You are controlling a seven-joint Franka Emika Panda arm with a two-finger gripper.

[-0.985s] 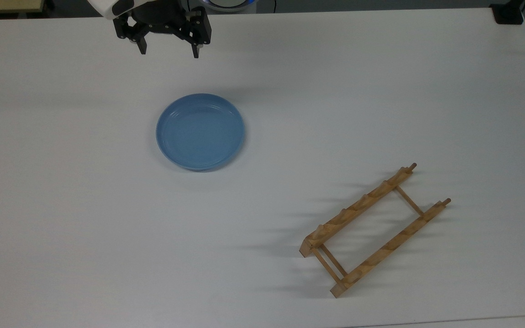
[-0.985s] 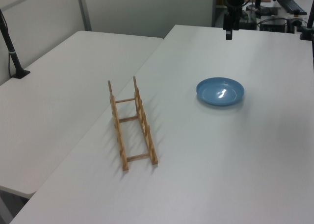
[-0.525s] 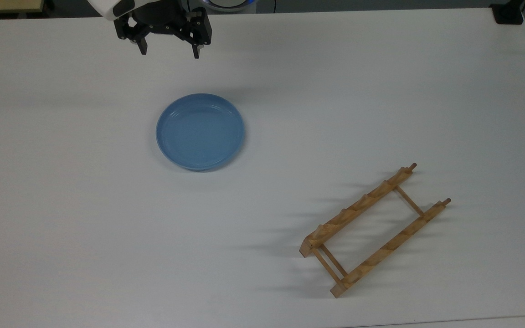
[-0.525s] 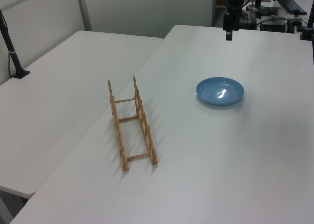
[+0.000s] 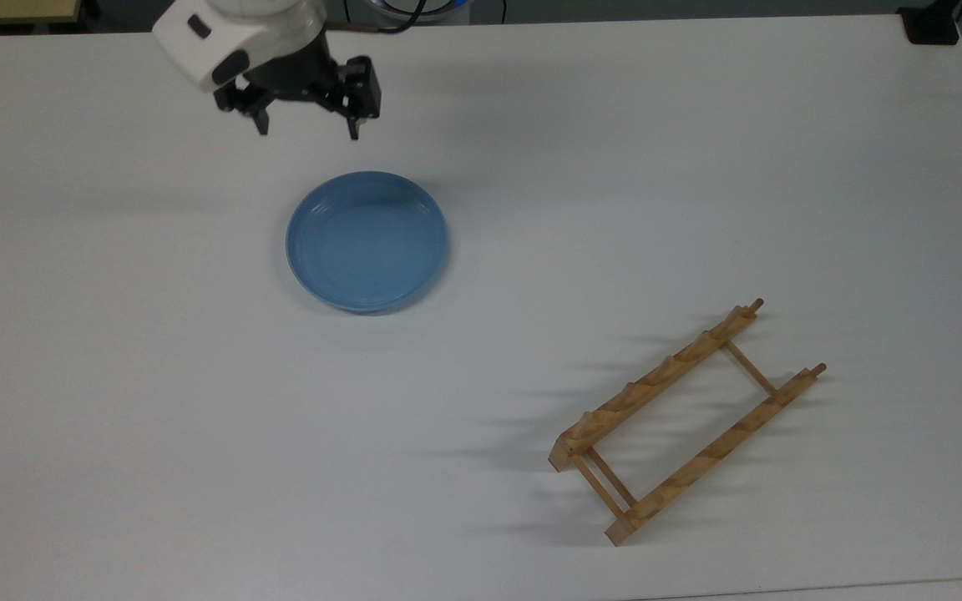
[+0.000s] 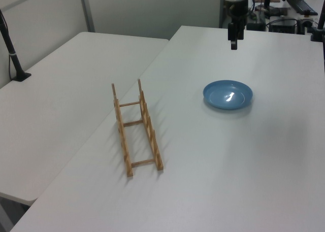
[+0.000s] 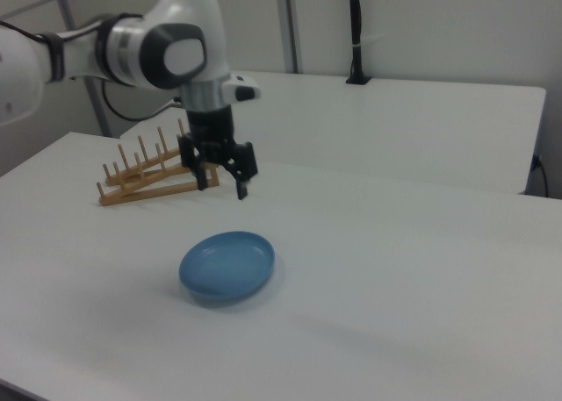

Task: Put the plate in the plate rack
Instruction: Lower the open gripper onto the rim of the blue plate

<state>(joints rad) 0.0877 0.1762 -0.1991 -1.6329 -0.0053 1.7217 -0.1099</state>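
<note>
Your claw (image 5: 307, 132) hangs above the white tabletop (image 5: 698, 167), just past the far rim of the round light-blue shallow plate (image 5: 367, 241) as the top view shows it, with nothing between its fingers. The jaws are spread wide, wide enough by my reckoning to take the rim but nowhere near the plate's full width. It touches neither plate nor tabletop; in the right view it (image 7: 221, 185) sits clear above the plate (image 7: 227, 266).

The plate lies flat, right way up, toward the top view's left of centre. The small light-brown wooden ladder-like plate rack (image 5: 686, 421) stands well apart from it, toward the top view's lower right, with its pegs up; in the left view the rack (image 6: 136, 128) is nearer the camera and the plate (image 6: 228, 94) is farther back.

The step in hand looks like the approach to the grasp. Since the plate is flat on the tabletop, bring one finger inside the raised rim and one outside, pinching the edge nearest the claw. Lower slowly so the outer finger does not push the plate away. Grip firmly; a smooth rim may slip when you tilt it upright for the rack's slots.
</note>
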